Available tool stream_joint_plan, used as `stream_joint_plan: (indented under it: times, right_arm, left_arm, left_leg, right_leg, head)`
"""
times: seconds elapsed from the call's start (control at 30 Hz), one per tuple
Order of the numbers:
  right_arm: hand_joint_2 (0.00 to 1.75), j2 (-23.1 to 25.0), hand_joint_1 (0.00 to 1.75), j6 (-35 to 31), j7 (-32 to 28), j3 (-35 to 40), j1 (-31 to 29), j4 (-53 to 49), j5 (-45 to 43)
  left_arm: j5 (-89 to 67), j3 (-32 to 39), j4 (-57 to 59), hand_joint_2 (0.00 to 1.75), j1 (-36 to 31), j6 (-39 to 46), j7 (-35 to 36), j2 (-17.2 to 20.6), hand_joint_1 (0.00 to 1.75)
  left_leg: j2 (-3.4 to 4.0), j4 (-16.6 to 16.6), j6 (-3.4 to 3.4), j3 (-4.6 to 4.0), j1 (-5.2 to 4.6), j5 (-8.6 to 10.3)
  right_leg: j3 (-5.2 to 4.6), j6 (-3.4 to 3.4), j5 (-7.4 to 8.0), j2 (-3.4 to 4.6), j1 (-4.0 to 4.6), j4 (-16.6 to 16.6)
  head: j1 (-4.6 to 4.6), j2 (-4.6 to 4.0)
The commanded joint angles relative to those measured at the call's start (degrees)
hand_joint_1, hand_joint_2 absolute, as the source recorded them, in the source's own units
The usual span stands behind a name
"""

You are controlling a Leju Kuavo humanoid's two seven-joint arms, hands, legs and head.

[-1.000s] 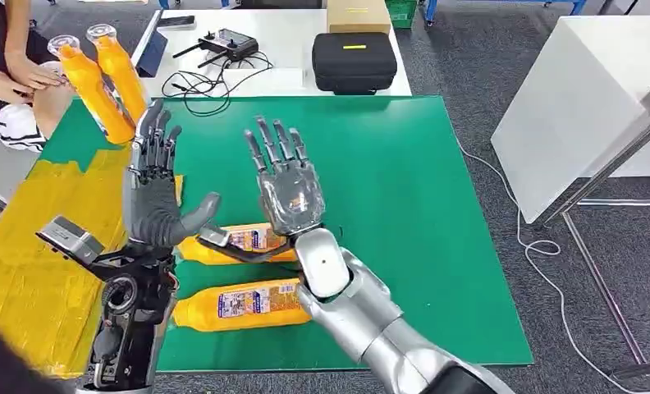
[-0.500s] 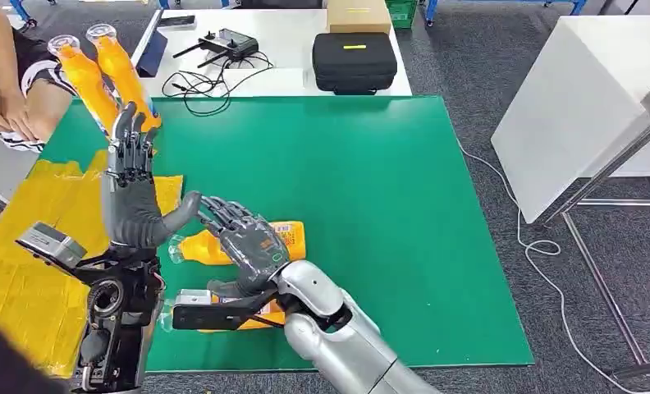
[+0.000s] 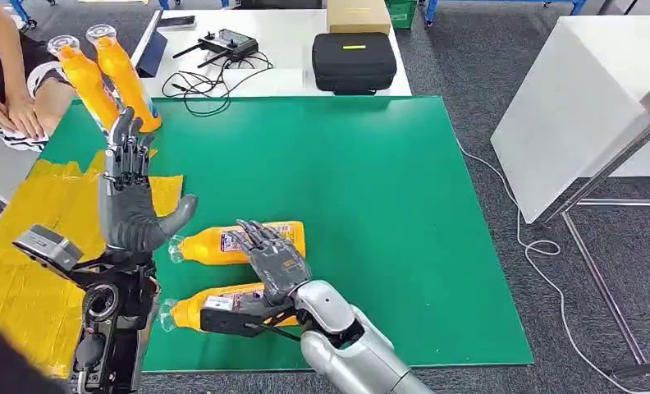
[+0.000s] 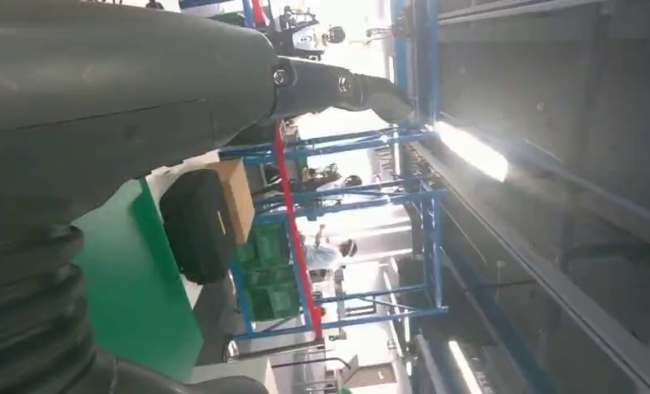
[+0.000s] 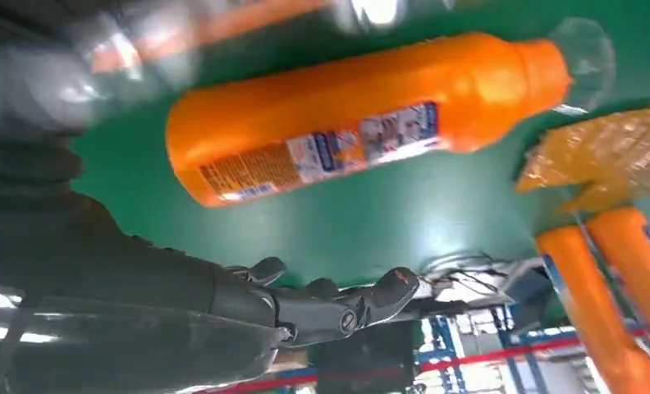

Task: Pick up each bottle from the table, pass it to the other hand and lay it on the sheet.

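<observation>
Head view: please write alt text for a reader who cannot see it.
The robot's right hand reaches, fingers spread, over two orange bottles lying on the green mat, the farther bottle and the nearer bottle. Its left hand is raised open beside the yellow sheet. Two more bottles stand at the mat's far left corner.

We see open green mat (image 3: 371, 189) to the right of our right hand (image 3: 274, 261) — nothing lies there. To the left, two lying bottles (image 3: 238, 243), our raised left hand (image 3: 131, 203) (fingers spread) and two standing bottles (image 3: 108, 74) crowd the way.

Silver right arm, grey hand (image 3: 131, 215) (dark fingers), black wrist camera
</observation>
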Motion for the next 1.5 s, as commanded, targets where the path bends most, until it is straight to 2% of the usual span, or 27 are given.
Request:
stream_joint_plan:
  times: [0.03,0.2,0.5,0.7,0.8,0.9,1.07,1.5]
  right_arm:
    - [1.75,-1.34,0.0,2.59,1.15,2.18,-2.41,8.06,1.85]
    - [1.75,-1.39,0.0,3.62,1.58,1.34,-2.88,11.0,1.72]
    - [1.75,-1.08,0.0,6.09,2.66,0.86,-2.88,14.07,2.59]
    - [1.75,-1.36,0.0,6.73,3.17,1.21,-2.66,14.54,3.48]
    - [1.75,-1.5,0.0,6.62,3.05,1.35,-2.56,14.42,3.8]
    - [1.75,-1.51,0.0,6.84,2.87,1.37,-2.45,14.23,3.88]
    - [1.75,-1.67,0.0,7.41,3.5,0.98,-2.45,14.34,4.08]
    - [1.75,-2.0,0.0,7.68,3.88,0.5,-2.06,14.65,4.25]
  left_arm:
    - [0.23,1.17,2.36,1.75,-1.03,-0.13,1.21,0.16,0.0]
    - [0.32,1.0,4.43,1.75,-1.91,-0.13,1.25,-0.05,0.0]
    - [0.54,1.25,8.36,1.75,-4.15,0.02,1.06,-0.45,0.0]
    - [0.79,1.59,8.86,1.75,-4.2,0.18,0.96,-0.47,0.0]
    - [0.88,1.75,8.96,1.75,-4.08,0.26,0.93,-0.44,0.0]
    - [0.91,1.87,9.13,1.75,-4.13,0.33,0.93,-0.36,0.0]
    - [1.15,2.16,9.39,1.75,-4.68,0.56,1.06,-0.46,0.0]
    - [1.28,2.01,10.16,1.75,-4.87,0.7,1.24,-0.53,0.0]
  left_leg:
    - [0.02,-0.14,0.02,0.35,-0.01,-0.08]
    - [-0.03,-0.1,0.02,0.18,-0.04,-0.01]
    - [-0.14,-0.15,0.01,0.41,-0.03,0.01]
    - [-0.19,-0.14,0.02,0.5,-0.02,0.03]
    - [0.12,-0.12,0.02,0.44,-0.02,-0.02]
    - [-0.02,-0.13,0.01,0.51,-0.02,-0.03]
    - [0.03,-0.07,0.0,0.3,-0.03,0.03]
    - [-0.01,-0.13,0.0,0.44,-0.02,-0.01]
  right_leg:
    - [0.34,0.02,-0.09,-0.08,0.01,-0.11]
    - [0.18,0.02,-0.04,-0.09,-0.03,-0.06]
    - [0.42,0.02,-0.05,-0.24,0.01,-0.16]
    - [0.54,0.02,-0.03,-0.31,0.02,-0.18]
    - [0.39,-0.15,0.09,0.0,0.01,-0.12]
    - [0.46,-0.14,-0.01,-0.2,0.02,-0.11]
    - [0.25,-0.14,0.08,-0.1,-0.01,-0.07]
    - [0.41,-0.14,0.02,-0.18,0.02,-0.13]
  head:
    - [0.0,0.0]
    - [0.0,0.0]
    - [0.0,0.0]
    - [0.02,0.0]
    - [-0.02,0.0]
    - [0.02,0.0]
    - [0.0,0.0]
    - [0.0,0.0]
